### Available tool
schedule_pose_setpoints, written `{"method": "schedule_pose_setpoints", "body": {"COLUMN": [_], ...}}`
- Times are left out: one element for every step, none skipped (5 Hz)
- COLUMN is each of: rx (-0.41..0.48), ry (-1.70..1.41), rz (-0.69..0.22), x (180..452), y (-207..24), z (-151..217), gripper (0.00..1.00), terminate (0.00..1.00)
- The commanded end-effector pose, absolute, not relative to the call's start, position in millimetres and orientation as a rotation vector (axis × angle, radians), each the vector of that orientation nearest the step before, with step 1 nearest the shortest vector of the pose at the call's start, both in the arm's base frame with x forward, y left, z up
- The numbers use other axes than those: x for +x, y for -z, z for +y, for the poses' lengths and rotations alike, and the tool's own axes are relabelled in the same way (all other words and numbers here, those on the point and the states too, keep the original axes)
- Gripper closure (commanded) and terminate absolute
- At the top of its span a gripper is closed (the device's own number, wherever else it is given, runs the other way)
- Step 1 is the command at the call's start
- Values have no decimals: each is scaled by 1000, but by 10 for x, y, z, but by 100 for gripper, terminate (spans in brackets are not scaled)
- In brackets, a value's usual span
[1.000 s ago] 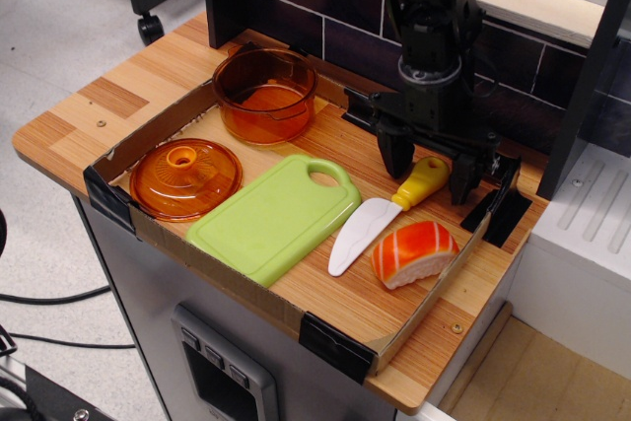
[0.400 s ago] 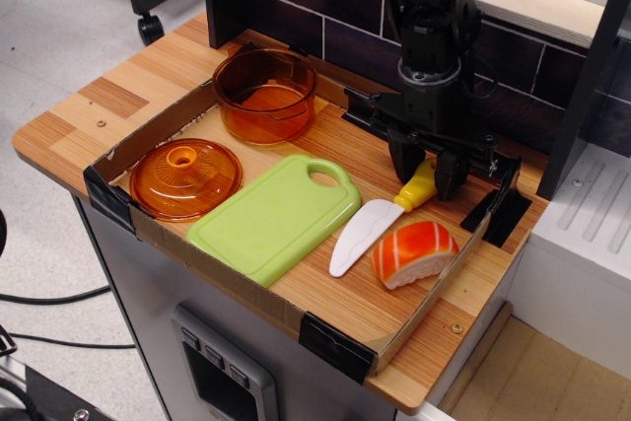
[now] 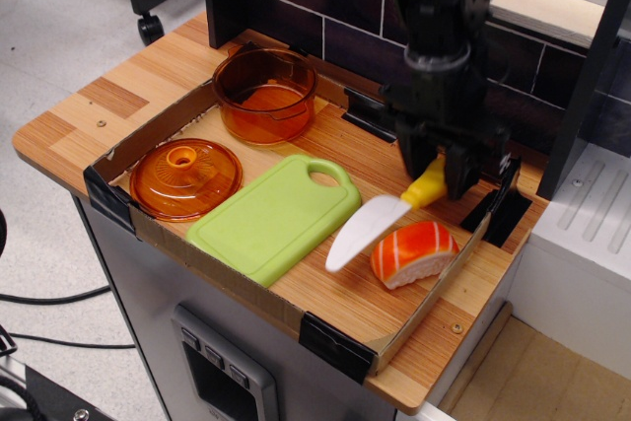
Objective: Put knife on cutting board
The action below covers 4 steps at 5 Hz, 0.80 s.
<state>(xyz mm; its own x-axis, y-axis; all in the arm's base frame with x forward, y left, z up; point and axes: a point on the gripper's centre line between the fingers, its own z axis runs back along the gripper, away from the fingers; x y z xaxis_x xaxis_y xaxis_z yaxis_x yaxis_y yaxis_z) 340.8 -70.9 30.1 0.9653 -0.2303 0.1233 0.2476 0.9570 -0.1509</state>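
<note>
The knife [image 3: 375,224] has a white curved blade and a yellow handle. My black gripper [image 3: 434,176] is shut on the yellow handle and holds the knife lifted a little off the tray floor, blade pointing down-left. The blade tip hangs just right of the light-green cutting board [image 3: 271,219], which lies flat in the middle of the tray with its handle hole at the far end. Nothing lies on the board.
An orange-and-white sushi piece [image 3: 414,253] lies right below the knife. A round orange lid [image 3: 185,176] sits left of the board, an orange pot [image 3: 264,94] behind it. The cardboard tray rim [image 3: 237,273] borders the front. A dark tiled wall [image 3: 325,17] stands behind.
The gripper closed on the yellow handle and lifted the knife off the tray floor; the blade now hangs in the air, slightly blurred.
</note>
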Motion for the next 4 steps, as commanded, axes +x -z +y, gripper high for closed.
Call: {"method": "schedule_pose_setpoints", "body": {"rx": [-177, -144, -183, -160], "ry": [264, 308, 369, 413], "rz": [-223, -216, -165, -173], "x": [3470, 3393, 3338, 3218], "y": [-808, -727, -642, -540], "z": [-553, -380, -251, -178], "gripper": [100, 100, 100, 100], "terminate": [0, 0, 0, 0]}}
